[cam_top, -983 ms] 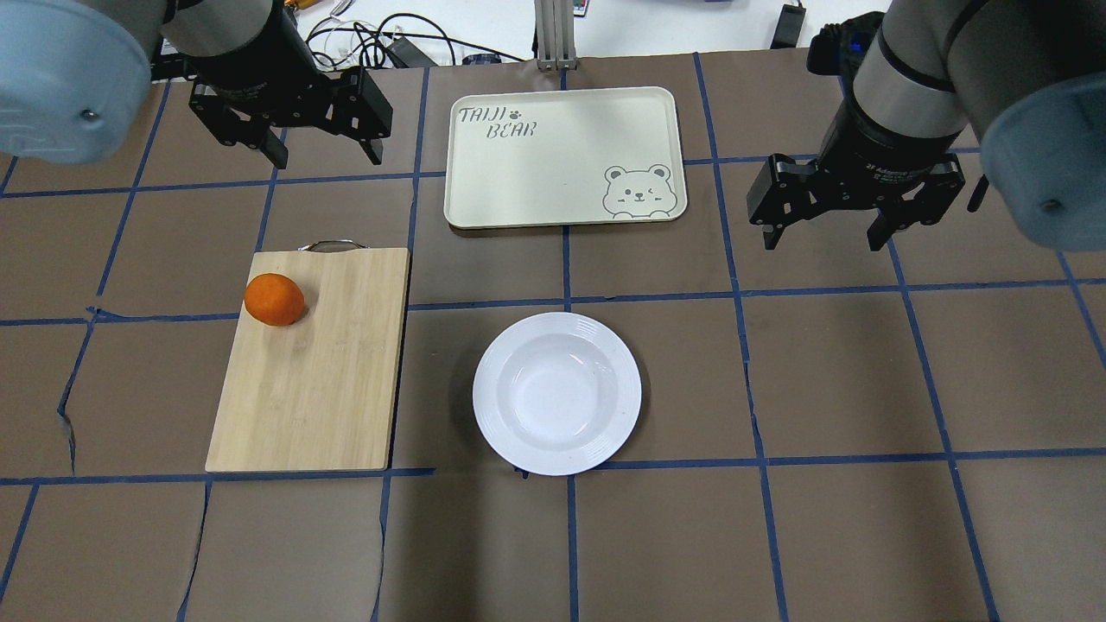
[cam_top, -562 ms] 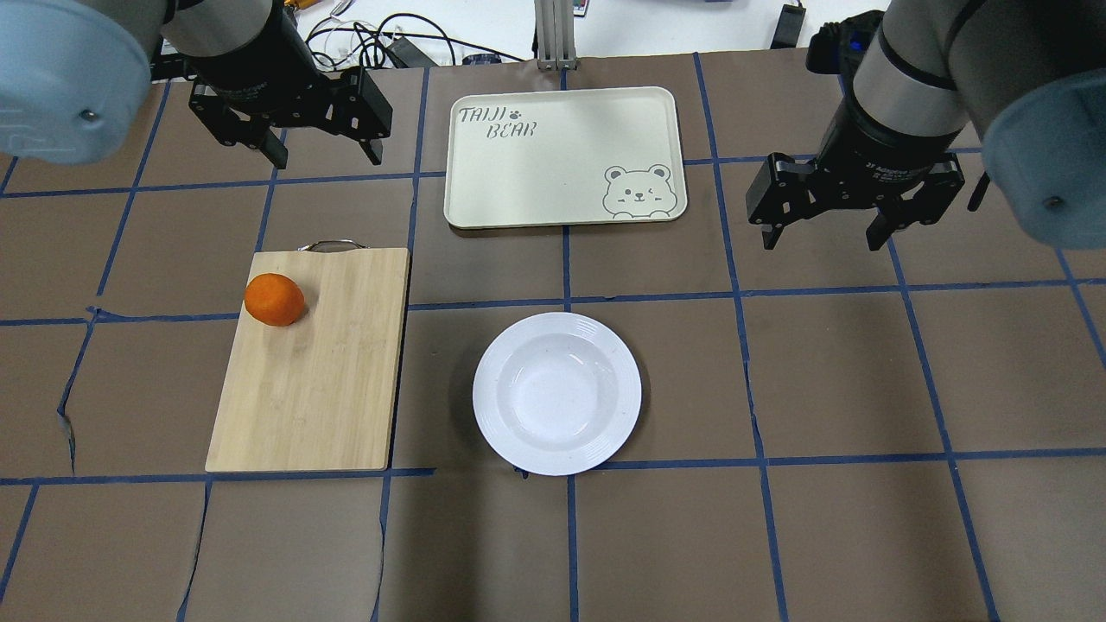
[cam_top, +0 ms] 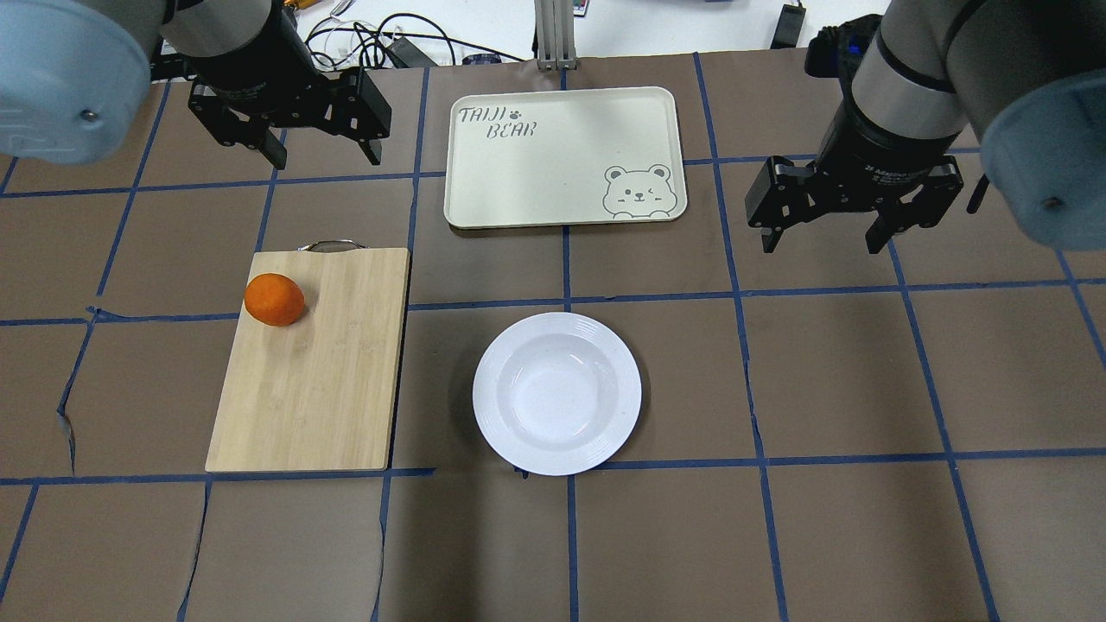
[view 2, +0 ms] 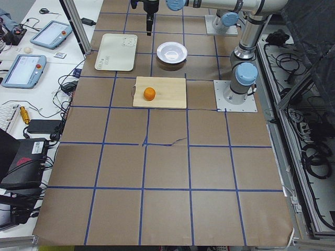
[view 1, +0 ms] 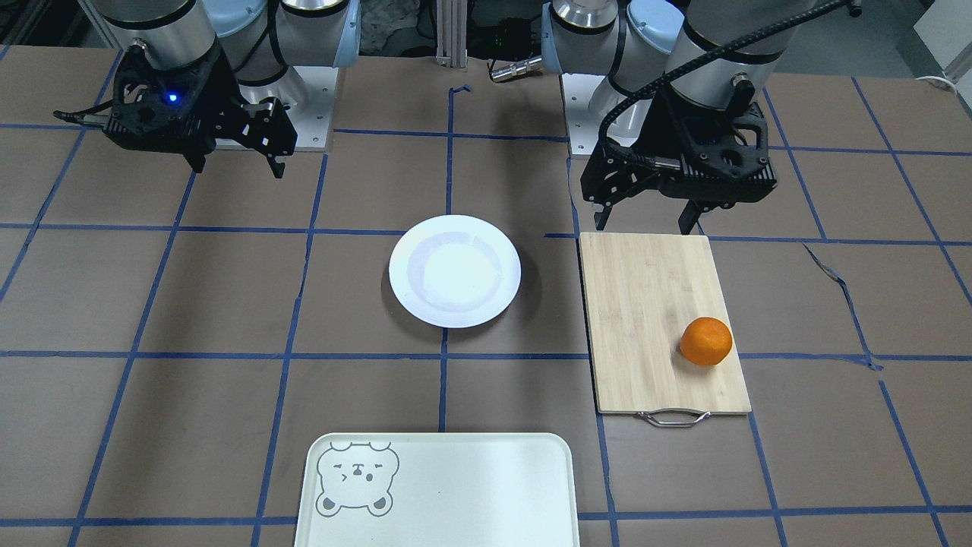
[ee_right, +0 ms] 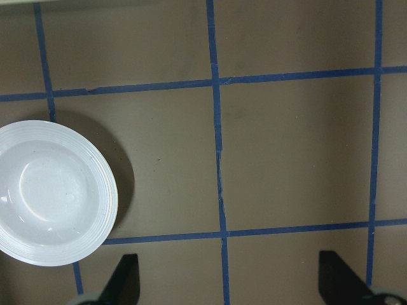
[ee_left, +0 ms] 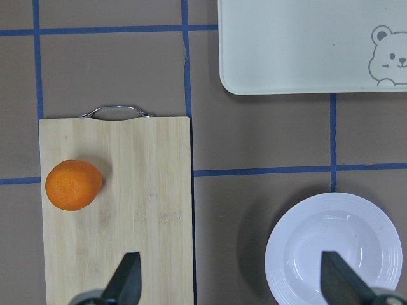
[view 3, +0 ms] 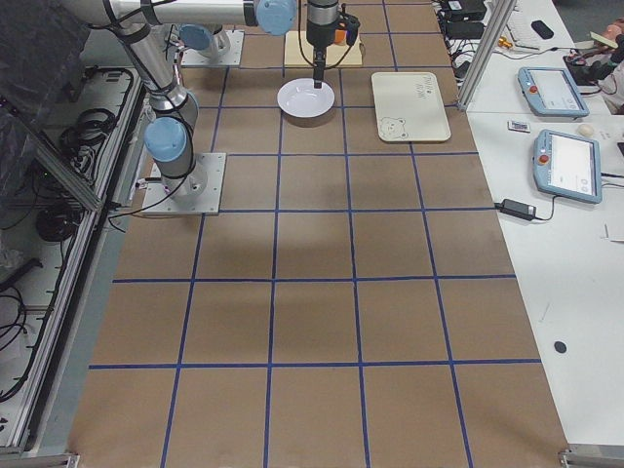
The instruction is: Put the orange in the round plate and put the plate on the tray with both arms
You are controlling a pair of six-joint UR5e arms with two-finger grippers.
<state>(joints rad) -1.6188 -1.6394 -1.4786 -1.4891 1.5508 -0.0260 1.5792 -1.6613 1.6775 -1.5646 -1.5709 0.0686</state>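
- Orange point(cam_top: 275, 299): lies on the wooden cutting board point(cam_top: 320, 380), near the board's left edge and close to the corner at its metal-handle end. It is touched by neither gripper and is well apart from the plate.
- Plate point(cam_top: 497, 393): round and white, with its sunken centre bare. It sits flat near the middle of the table point(cam_top: 847, 380), just to the right of the board.
- Tray point(cam_top: 562, 155): cream and rectangular, with its floor bare. It lies by the table's far edge, opposite the robot, with a bear outline in one corner. It sits beyond the plate, not touching it.
- Left gripper point(cam_top: 328, 160): hangs raised over the table on the board's side and points straight down. Its fingers are spread wide with nothing between them.
- Right gripper point(cam_top: 821, 245): hangs raised over the table's right half, to the right of the plate, and points down. Its fingers are spread wide too, and it grips nothing.
- Count: one orange, one plate, one tray, one cutting board and two arms, each with one gripper.
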